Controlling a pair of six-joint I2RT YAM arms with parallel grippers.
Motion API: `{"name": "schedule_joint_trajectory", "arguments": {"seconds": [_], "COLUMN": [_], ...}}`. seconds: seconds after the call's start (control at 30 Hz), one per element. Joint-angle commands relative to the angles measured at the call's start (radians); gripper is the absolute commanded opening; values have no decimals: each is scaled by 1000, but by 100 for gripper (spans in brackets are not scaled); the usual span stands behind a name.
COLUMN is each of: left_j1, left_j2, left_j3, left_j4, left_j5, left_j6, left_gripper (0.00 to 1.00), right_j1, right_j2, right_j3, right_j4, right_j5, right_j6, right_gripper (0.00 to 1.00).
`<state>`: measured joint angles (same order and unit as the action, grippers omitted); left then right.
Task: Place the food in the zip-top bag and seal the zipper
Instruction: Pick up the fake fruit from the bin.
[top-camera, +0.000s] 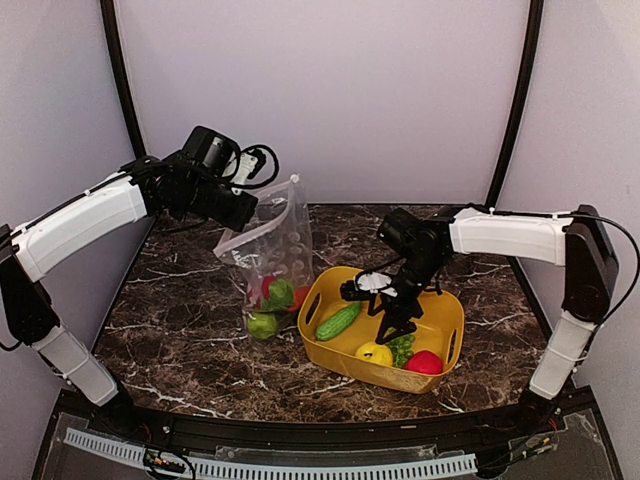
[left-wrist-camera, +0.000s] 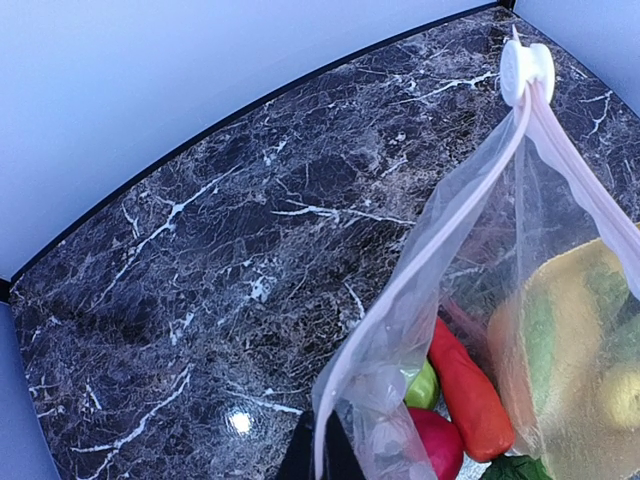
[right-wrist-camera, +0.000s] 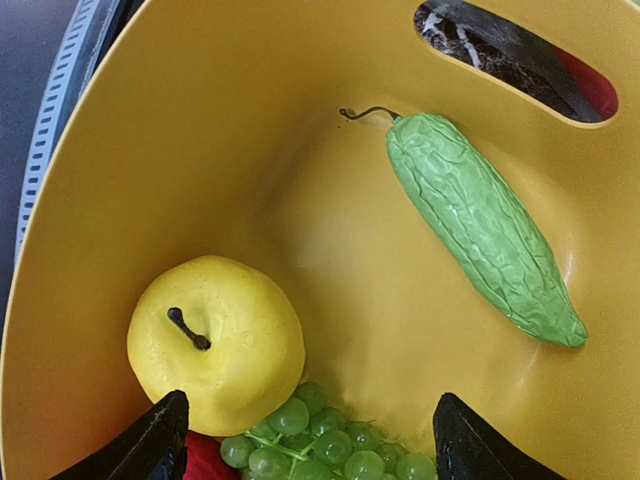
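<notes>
Right claw (right-wrist-camera: 310, 450) spread wide over grape bunch (right-wrist-camera: 292, 418); left claw (top-camera: 243, 212) pinching zip-top bag (top-camera: 277, 245).

- One zip-top bag (top-camera: 275, 235)
- One yellow basket (top-camera: 450, 308)
- One green cucumber (top-camera: 338, 321)
- One yellow apple (top-camera: 374, 353)
- One green grape bunch (top-camera: 402, 346)
- Two red balls (top-camera: 425, 362)
- One orange carrot (left-wrist-camera: 470, 395)

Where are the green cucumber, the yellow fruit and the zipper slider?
green cucumber (right-wrist-camera: 480, 225): right wrist view, mid-body.
yellow fruit (right-wrist-camera: 238, 345): right wrist view, beside its stem.
zipper slider (left-wrist-camera: 527, 68): left wrist view, its white face.
</notes>
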<state>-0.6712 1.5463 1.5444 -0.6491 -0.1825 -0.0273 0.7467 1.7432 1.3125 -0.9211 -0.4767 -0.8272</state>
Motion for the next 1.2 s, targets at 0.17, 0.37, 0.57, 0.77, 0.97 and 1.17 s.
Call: {"name": "schedule_joint_trajectory", "arguments": {"seconds": [0.17,0.37,0.57,0.77,0.97,1.17], "left_j1": [2,2,3,3,2,2], "left_j2": [-3,-1,5,0,-4,-2], "left_j3": [13,8,14,11,10,10], "left_j4": [-48,-42,-46,-46,-45,-38], "left_j5": [-14,-21,-14,-10,-9,-7], "left_j6": [-2,8,13,7,3,1], "left_gripper": [1,1,1,1,1,1], "right_j1": [14,19,40,43,32,-8], "right_j2": [16,57,120,151,128,77], "right_j3": [-5,-18,-32,-15,25,65], "right_j4": [-101,-73,-37,-26,-16,-14], "right_j5": [-115,-134,-70,-15,7,7], "right_j6": [-59,-17,39,74,105,123], "right_gripper": [84,84,81,72,50,39]}}
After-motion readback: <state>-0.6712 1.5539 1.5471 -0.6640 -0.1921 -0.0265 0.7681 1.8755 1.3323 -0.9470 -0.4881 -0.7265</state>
